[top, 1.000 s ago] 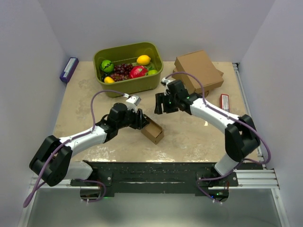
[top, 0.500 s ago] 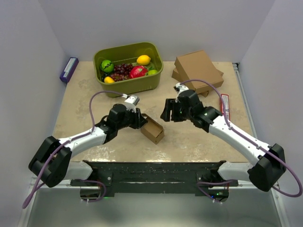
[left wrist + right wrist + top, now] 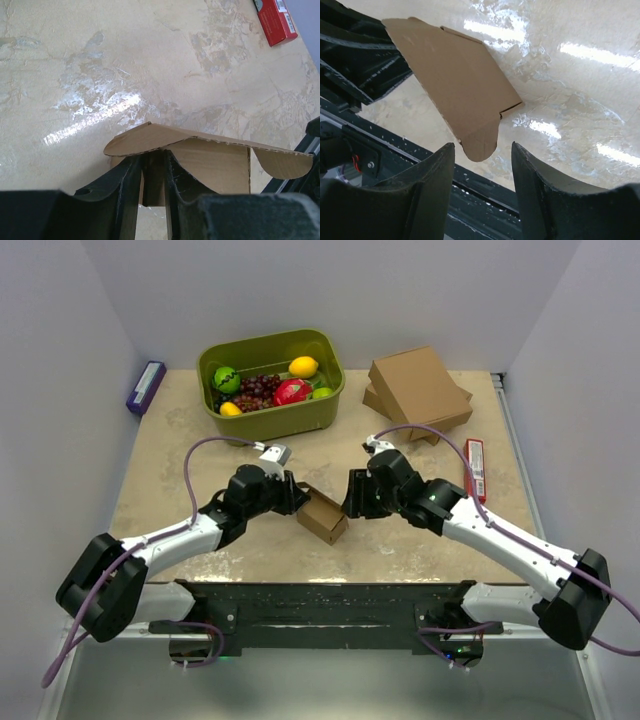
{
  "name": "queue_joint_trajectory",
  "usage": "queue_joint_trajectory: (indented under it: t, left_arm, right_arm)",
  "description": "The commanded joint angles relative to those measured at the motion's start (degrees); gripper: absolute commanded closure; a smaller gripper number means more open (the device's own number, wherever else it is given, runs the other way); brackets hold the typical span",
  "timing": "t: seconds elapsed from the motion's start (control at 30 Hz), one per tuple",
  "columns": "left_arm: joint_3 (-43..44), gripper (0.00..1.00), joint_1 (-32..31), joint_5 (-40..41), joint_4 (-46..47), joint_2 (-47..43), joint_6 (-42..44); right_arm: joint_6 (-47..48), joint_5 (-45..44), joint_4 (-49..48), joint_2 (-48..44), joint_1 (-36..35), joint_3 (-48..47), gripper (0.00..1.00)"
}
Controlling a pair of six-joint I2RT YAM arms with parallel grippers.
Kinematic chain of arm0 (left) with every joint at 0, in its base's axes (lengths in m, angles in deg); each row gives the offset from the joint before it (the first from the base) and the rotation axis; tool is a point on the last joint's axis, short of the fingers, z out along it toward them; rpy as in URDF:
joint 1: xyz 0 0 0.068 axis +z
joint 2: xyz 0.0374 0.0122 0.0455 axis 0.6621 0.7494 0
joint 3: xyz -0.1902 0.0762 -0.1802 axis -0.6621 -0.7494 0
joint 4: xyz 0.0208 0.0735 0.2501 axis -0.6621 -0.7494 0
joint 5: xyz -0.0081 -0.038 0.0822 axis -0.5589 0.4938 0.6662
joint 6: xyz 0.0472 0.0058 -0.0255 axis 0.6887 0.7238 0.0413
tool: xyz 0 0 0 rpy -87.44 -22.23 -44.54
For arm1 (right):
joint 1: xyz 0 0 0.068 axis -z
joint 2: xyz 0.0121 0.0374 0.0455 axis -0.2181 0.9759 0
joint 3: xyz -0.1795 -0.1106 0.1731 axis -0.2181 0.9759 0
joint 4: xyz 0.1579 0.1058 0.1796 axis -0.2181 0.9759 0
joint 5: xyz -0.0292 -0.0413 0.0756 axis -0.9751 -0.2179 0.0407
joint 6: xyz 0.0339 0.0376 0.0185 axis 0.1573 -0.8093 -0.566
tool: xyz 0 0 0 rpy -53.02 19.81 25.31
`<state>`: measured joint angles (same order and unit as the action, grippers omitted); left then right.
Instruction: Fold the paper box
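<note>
With the paper box (image 3: pixel 322 516) resting mid-bench (image 3: pixel 180 440) between the arms, the left end effector (image 3: pixel 154 157) pinched one cardboard wall, while the right end effector (image 3: pixel 482 150), fingers apart and empty, straddled a rounded flap (image 3: pixel 481 142) and would best grip it squarely before folding.

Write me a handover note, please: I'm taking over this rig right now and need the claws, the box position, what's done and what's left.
Left claw: shut on a wall of the paper box.
Right claw: open; the box's rounded flap tip lines up between its fingers, no contact visible.
Box: on the table, near the middle, between the two arms.
Done: the body stands up as a small box shape.
Left: fold down and tuck the loose flaps; the top is not closed.
</note>
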<state>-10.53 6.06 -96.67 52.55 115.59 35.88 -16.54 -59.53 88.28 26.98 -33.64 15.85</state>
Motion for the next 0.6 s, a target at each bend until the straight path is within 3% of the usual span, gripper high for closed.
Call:
queue_joint_trajectory:
  t: [0.0,0.37,0.57]
  left_arm:
    - [-0.86,0.73,-0.29,1.58,-2.32,-0.48,0.06]
    - [-0.95,0.73,-0.46,1.58,-1.88,-0.4,0.15]
    - [-1.74,0.73,-0.55,1.76,-0.91,-0.4,-0.03]
  right_arm:
    - [-2.27,1.65,-2.36,-0.62,-0.61,2.78,0.48]
    - [-2.72,1.22,-4.39,2.01,-1.31,3.31,0.55]
    - [-3.07,1.05,-5.0,3.07,-1.75,3.23,0.66]
